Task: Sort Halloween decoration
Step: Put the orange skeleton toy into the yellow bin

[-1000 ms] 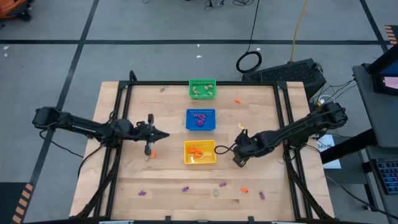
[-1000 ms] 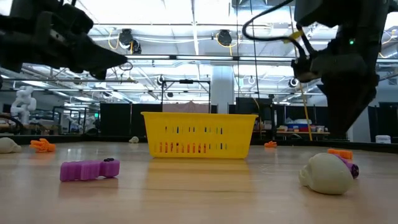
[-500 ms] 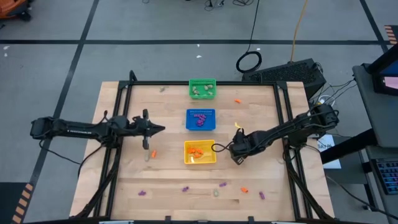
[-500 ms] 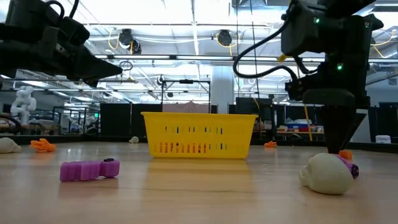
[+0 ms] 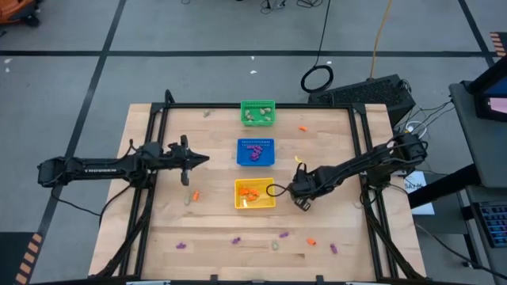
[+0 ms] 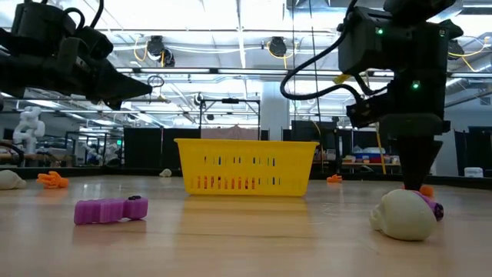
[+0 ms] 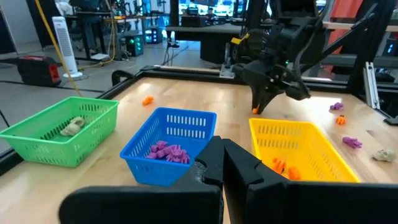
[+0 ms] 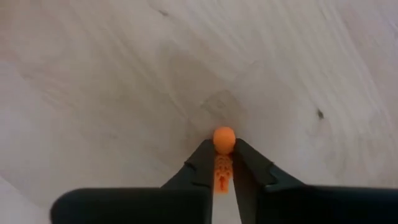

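Your right gripper (image 8: 222,163) has just pinched down from partly open — its fingers now close on a small orange trinket (image 8: 223,140) on the bare table (image 5: 214,222), with the trinket's round head poking out just past the fingertips. Over the same second the arm slid in toward the yellow basket (image 5: 255,194) and now stands nose-down just beside its right wall, so the pick looks made, though nothing is lifted yet; I'd judge the next job is a short raise and carry over that wall, where other orange pieces already lie. Your left gripper (image 7: 222,163) hangs shut and empty above the table's left side, having drifted a little toward the far edge, well clear of the baskets. Purple pieces sit in the blue basket (image 5: 256,152) and pale ones in the green basket (image 5: 257,112) — but several trinkets remain scattered along the near edge, among them a pale skull (image 6: 403,215) and a purple piece (image 6: 110,209).
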`<action>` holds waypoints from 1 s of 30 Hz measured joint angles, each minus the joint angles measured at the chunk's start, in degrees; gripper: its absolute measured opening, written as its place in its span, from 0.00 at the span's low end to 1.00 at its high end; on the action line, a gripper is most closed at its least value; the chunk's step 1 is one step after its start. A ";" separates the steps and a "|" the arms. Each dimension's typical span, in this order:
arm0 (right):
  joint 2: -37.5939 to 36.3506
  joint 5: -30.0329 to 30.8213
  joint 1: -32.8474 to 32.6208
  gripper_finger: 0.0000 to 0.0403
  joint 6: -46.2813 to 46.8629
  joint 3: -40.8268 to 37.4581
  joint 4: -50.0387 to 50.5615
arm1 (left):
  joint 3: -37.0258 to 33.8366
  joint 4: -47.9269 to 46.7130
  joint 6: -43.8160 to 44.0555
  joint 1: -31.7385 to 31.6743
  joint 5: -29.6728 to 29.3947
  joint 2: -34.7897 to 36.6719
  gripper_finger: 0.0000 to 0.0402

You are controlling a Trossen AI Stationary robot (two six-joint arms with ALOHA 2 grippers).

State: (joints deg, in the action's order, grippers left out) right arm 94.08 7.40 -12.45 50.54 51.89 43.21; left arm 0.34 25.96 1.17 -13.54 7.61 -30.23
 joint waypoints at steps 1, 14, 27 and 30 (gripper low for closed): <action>0.12 -0.09 -0.01 0.03 -0.75 0.93 0.21 | -0.02 -0.01 0.01 0.00 -0.04 -0.01 0.00; 0.23 1.51 -2.17 0.03 -12.95 19.95 -3.17 | -0.04 -0.08 -0.04 0.02 -0.36 -0.01 0.00; 15.36 1.14 0.51 0.03 -28.16 33.39 -8.65 | -0.09 -1.36 -0.04 0.06 -0.58 -0.08 0.00; 18.71 -0.17 1.23 0.03 -30.10 34.79 -8.26 | -0.09 -2.90 -0.04 0.06 -0.58 -0.08 0.00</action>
State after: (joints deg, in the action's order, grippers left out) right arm 112.80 7.22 -11.22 20.45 86.68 34.95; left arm 0.25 23.07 1.13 -13.48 7.03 -30.30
